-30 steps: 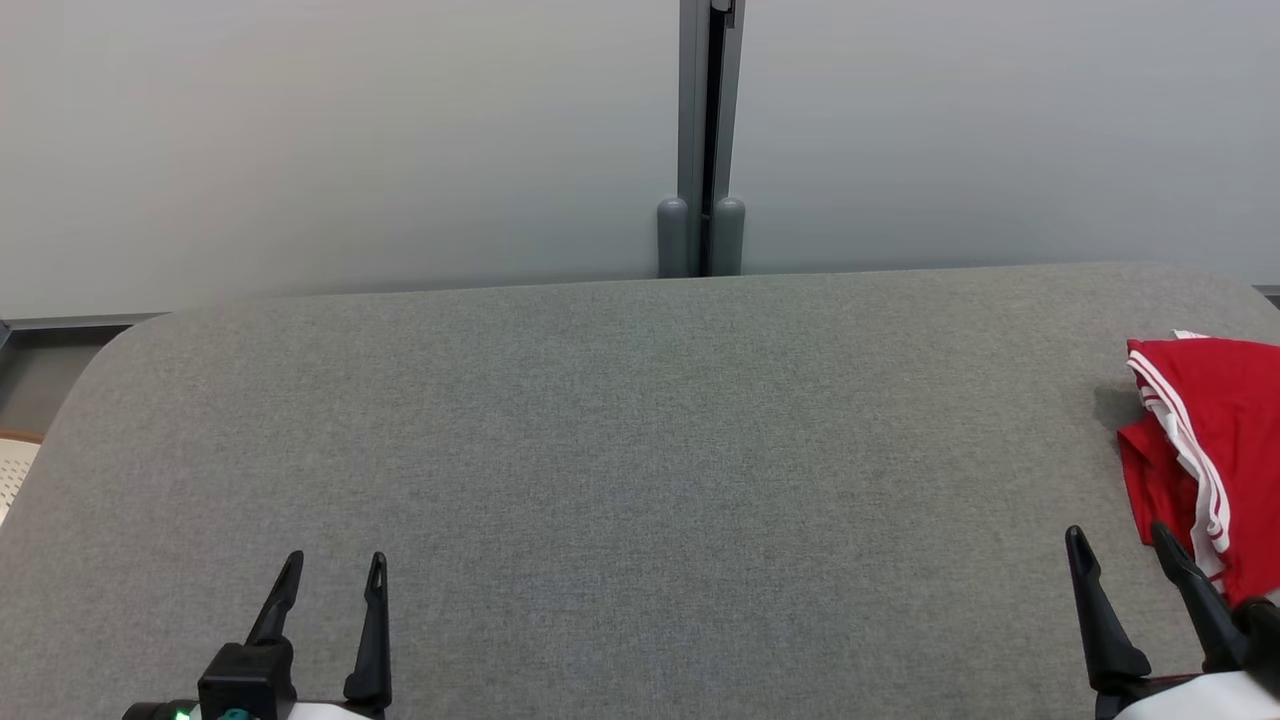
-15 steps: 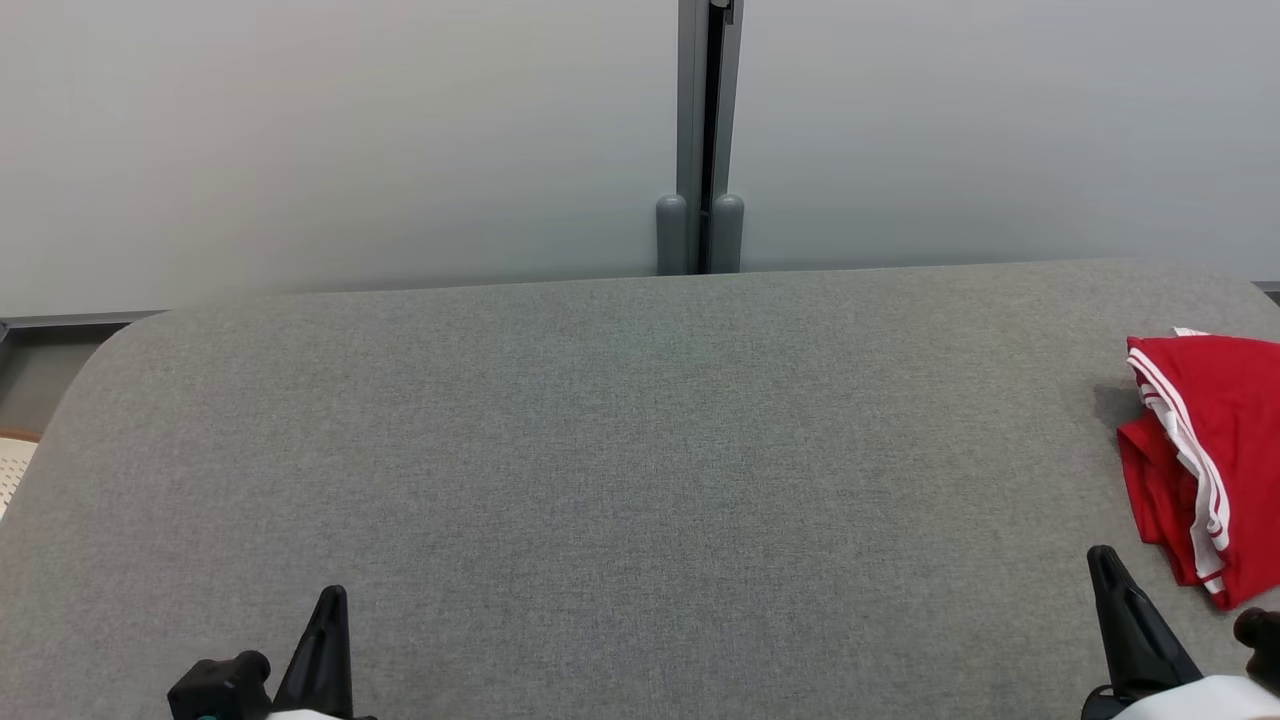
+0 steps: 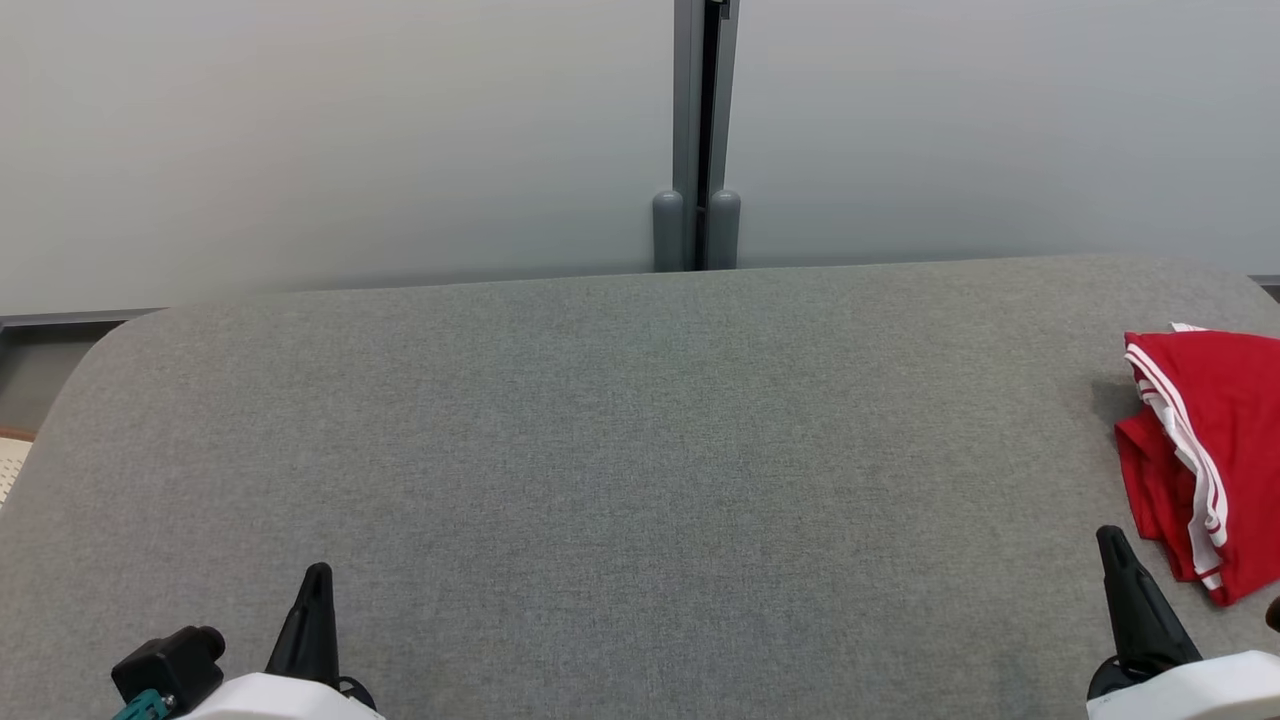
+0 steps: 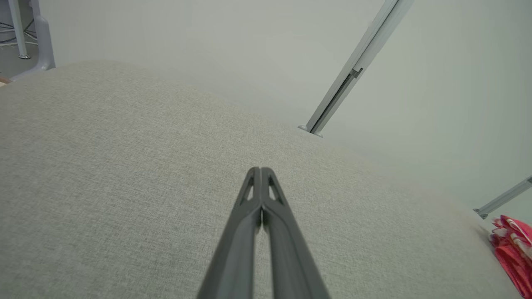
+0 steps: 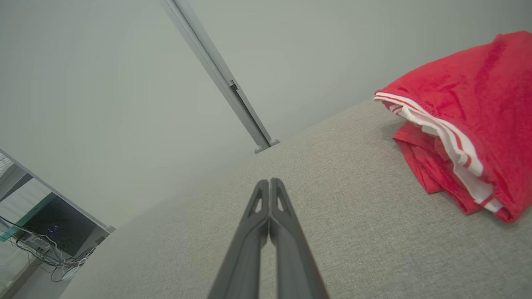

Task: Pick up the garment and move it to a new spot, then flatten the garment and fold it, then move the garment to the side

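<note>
The garment [image 3: 1215,450] is red with white stripes and lies folded at the right edge of the grey table [image 3: 640,450], partly cut off by the frame. My right gripper [image 3: 1118,550] is shut with nothing in it at the lower right, just left of the garment [image 5: 465,124] and not touching it. My left gripper [image 3: 317,582] is shut and empty at the lower left, far from the garment [image 4: 511,249]. In the wrist views the right gripper [image 5: 269,182] and the left gripper [image 4: 260,171] each show their fingers pressed together above bare cloth.
A pale partition wall with a grey vertical post [image 3: 697,135] stands behind the table's far edge. The table's rounded left corner [image 3: 110,340] drops to the floor. Cables and equipment [image 5: 45,245] lie beyond the table.
Both grippers have closed from open to shut. The head camera has shifted slightly. The garment has not moved.
</note>
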Available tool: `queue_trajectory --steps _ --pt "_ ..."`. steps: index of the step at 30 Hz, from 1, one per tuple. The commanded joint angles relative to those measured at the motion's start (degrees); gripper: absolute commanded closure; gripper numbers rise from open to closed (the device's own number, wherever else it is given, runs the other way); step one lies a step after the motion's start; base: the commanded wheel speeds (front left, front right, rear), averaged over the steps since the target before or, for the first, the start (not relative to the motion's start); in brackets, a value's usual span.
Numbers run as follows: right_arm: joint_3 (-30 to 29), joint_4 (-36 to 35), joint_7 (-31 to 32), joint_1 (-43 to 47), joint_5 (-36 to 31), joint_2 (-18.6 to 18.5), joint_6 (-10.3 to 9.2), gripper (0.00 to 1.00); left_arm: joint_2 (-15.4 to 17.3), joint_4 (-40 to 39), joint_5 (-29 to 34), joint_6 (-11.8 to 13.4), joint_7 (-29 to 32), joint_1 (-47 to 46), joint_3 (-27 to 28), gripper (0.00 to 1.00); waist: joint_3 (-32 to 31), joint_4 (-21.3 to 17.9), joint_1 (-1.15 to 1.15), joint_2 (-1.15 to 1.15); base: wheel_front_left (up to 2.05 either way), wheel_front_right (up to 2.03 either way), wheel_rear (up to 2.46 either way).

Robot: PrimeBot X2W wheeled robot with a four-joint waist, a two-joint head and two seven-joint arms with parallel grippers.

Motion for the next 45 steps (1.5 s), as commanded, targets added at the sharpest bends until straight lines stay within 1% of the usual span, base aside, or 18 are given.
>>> queue_trajectory --steps 1,12,13,22,40,45 --pt "-0.31 -0.24 0.07 -1.58 2.03 -0.17 0.01 1.0 0.27 -0.65 -1.94 -0.54 0.31 -1.83 0.87 1.0 0.02 -0.02 0.0 0.0 0.0 0.0 0.0" --pt "-0.93 1.83 0.4 -3.51 10.88 0.35 0.01 1.0 -0.68 -0.37 -10.59 -2.33 2.52 -3.18 3.04 1.0 0.27 -0.23 0.0 0.0 0.0 0.0 0.0" --pt "-1.05 2.19 0.47 -3.85 12.37 0.44 0.01 1.0 -0.85 -0.32 -12.06 -2.66 2.89 -3.44 3.41 1.0 0.32 -0.27 0.0 0.0 0.0 0.0 0.0" --pt "-1.49 3.7 0.7 -5.29 18.76 0.82 0.01 1.0 -1.51 -0.09 -18.29 -3.98 4.52 -4.38 5.0 1.0 0.52 -0.44 0.0 0.0 0.0 0.0 0.0" --pt "-2.21 6.31 1.09 -7.67 29.98 1.53 0.01 1.0 -2.8 0.35 -29.2 -6.26 7.36 -5.93 7.81 1.0 0.92 -0.77 0.0 0.0 0.0 0.0 0.0" --pt "-2.37 6.86 1.19 -8.16 32.23 1.68 0.01 1.0 -3.05 0.43 -31.32 -6.75 7.95 -6.34 8.38 1.0 1.01 -0.85 0.0 0.0 0.0 0.0 0.0"
